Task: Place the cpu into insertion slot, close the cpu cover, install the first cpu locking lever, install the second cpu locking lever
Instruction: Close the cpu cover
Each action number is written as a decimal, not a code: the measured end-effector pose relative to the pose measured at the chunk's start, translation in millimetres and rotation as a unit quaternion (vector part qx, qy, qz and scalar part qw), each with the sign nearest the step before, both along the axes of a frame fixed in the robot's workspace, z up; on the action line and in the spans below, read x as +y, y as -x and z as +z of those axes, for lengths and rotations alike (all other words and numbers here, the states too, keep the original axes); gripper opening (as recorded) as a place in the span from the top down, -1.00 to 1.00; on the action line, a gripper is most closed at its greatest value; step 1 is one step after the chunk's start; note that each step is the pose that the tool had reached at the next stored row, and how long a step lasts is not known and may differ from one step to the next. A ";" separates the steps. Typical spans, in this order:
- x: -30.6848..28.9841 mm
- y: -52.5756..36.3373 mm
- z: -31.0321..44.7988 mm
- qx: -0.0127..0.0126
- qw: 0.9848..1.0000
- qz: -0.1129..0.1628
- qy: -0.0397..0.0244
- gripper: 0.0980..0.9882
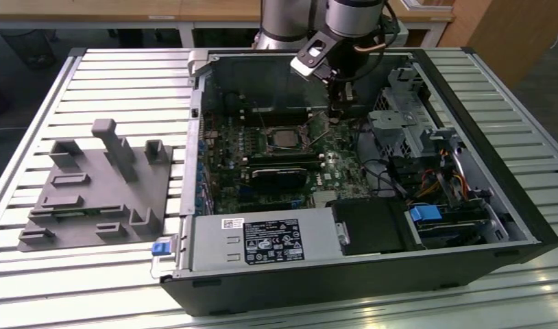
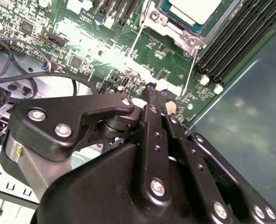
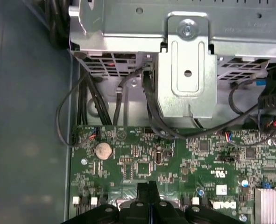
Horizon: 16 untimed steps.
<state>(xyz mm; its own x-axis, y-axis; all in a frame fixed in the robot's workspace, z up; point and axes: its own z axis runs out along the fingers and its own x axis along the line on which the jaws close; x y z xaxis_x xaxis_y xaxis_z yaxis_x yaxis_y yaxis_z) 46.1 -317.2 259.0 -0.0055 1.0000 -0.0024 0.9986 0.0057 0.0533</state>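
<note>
Slatted metal table (image 1: 105,75), open computer case (image 1: 352,284) — pincer (image 3: 149,187) together over green motherboard (image 3: 184,158).

Slatted metal table (image 1: 105,75): open PC case (image 1: 352,288), grey fixture (image 1: 87,205), prob. plastic.

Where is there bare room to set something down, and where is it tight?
Bare slats of the table lie on the far and near sides of the grey fixture, at the exterior view's left. Inside the computer case it is crowded: cables, and the hand over the motherboard.
</note>
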 end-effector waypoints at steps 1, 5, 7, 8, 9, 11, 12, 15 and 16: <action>0.0 -1.6 -0.2 0.000 1.000 0.000 0.000 0.95; 0.1 -5.5 -2.2 0.000 1.000 0.000 0.000 0.95; 0.2 -7.0 -3.2 0.001 1.000 0.000 0.000 0.95; 0.2 -7.6 -3.9 0.001 1.000 0.000 0.000 0.95; 0.2 -8.1 -4.8 0.001 1.000 0.000 0.000 0.95; 0.3 -8.7 -7.1 0.001 1.000 0.000 0.000 0.95; 0.3 -9.0 -8.4 0.001 1.000 0.000 0.000 0.95; 0.5 -9.2 -12.8 0.001 1.000 0.000 0.000 0.95; 0.5 -9.2 -14.4 0.001 1.000 0.000 0.000 0.95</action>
<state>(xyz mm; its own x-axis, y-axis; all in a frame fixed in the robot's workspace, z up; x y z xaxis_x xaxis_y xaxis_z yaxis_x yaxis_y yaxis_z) 55.3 -316.7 244.7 -0.0055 1.0000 -0.0023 0.9986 0.0056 0.0519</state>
